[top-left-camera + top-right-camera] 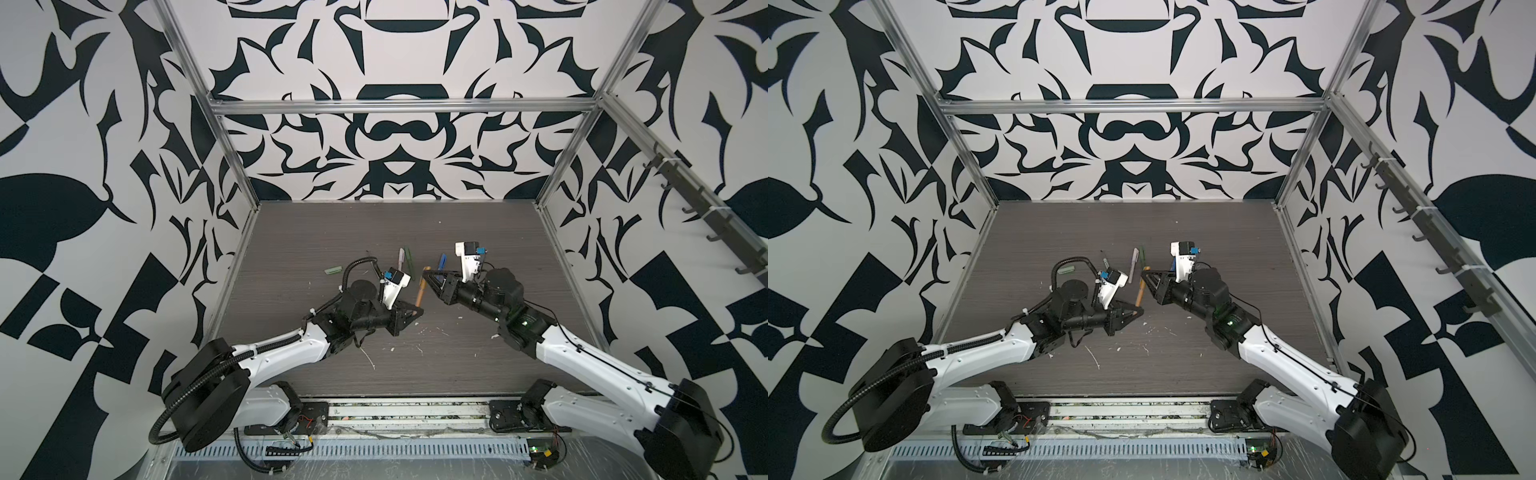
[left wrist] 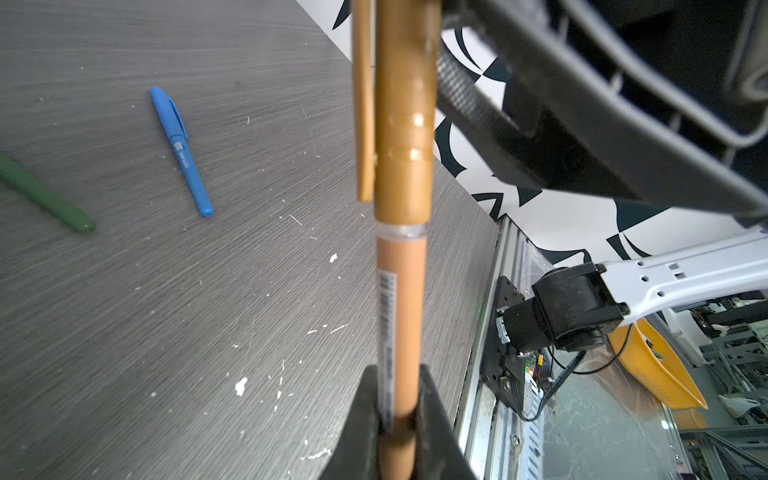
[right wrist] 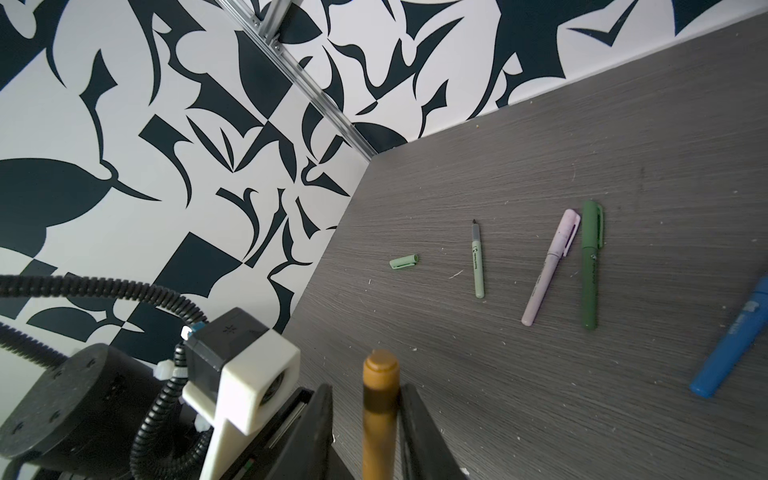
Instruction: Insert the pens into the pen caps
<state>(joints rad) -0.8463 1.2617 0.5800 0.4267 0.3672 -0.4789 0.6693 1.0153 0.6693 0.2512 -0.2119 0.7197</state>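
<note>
My left gripper [image 2: 397,374] is shut on the barrel of the orange-brown pen [image 2: 401,311], which points up off the table [image 1: 421,291]. Its orange-brown cap [image 2: 405,124] sits on the far end. My right gripper [image 3: 365,388] stands open around that cap [image 3: 380,374], with a gap at one finger. In both top views the two grippers [image 1: 417,312] [image 1: 428,272] meet at the table's middle. A pale green pen [image 3: 478,262] lies uncapped, its dark tip bare, with the pale green cap [image 3: 404,262] beside it.
Three pens with caps on lie on the table: pink [image 3: 548,270], dark green [image 3: 590,266] and blue [image 3: 731,340]. White flecks [image 1: 368,357] dot the grey table [image 1: 374,374]. Patterned walls and a metal frame [image 1: 249,199] close in three sides.
</note>
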